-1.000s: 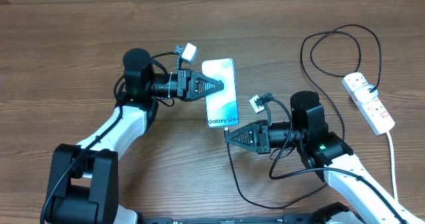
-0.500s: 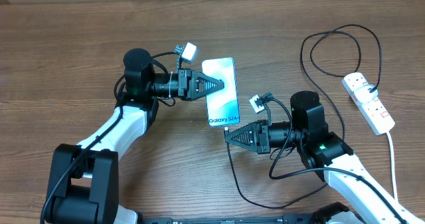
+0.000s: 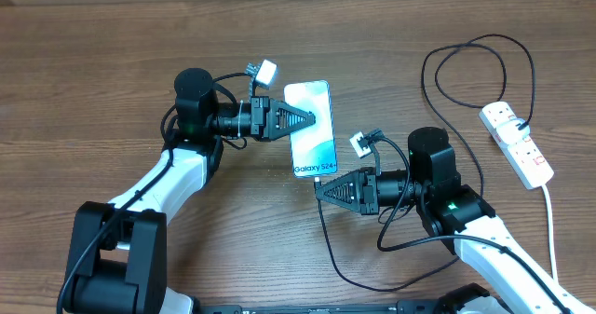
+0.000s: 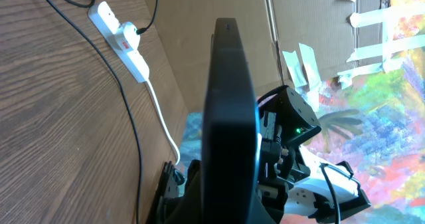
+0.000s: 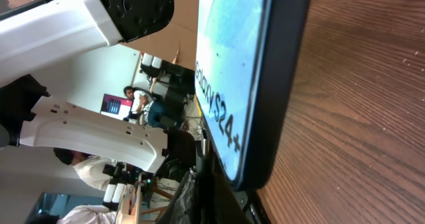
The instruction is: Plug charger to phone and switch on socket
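The phone shows its light blue screen, and its lower edge reads "Galaxy S24+". My left gripper is shut on the phone's left side. In the left wrist view the phone is a dark edge-on slab. My right gripper is shut on the charger's connector tip, right at the phone's bottom edge. The black charger cable trails back under my right arm. In the right wrist view the phone fills the frame just above my fingers. The white socket strip lies far right.
The charger cable loops across the back right of the wooden table to a plug in the socket strip. The strip's thick white cord runs toward the front edge. The strip and the cable also show in the left wrist view.
The connector tip is still right at the phone's bottom edge. Both arms have held their places.
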Robot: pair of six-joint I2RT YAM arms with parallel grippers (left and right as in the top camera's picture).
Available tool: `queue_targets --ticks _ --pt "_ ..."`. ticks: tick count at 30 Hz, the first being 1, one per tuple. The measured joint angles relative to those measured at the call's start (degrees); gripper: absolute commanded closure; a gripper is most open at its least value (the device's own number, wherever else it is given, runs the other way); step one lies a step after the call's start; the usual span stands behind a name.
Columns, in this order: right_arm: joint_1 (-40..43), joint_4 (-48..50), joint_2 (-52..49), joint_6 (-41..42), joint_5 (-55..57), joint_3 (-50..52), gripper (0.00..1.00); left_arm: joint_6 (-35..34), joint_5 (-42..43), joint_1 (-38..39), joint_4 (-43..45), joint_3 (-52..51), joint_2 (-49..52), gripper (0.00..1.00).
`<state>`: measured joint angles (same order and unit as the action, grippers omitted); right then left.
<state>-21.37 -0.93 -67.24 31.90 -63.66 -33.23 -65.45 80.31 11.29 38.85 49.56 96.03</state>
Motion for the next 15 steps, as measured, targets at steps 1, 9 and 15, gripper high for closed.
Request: queue_targets --ticks 1,9,15 --pt "0.0 0.0 0.0 0.11 0.0 0.0 0.96 0.0 0.0 0.0 0.0 0.0 0.0 0.96" --pt "0.0 -0.81 0.0 0.98 0.0 0.0 0.96 0.0 0.0 0.0 0.0 0.0 0.0 0.96" --pt "0.0 -1.27 0.0 1.11 0.0 0.0 0.96 0.0 0.0 0.0 0.0 0.0 0.0 0.96"
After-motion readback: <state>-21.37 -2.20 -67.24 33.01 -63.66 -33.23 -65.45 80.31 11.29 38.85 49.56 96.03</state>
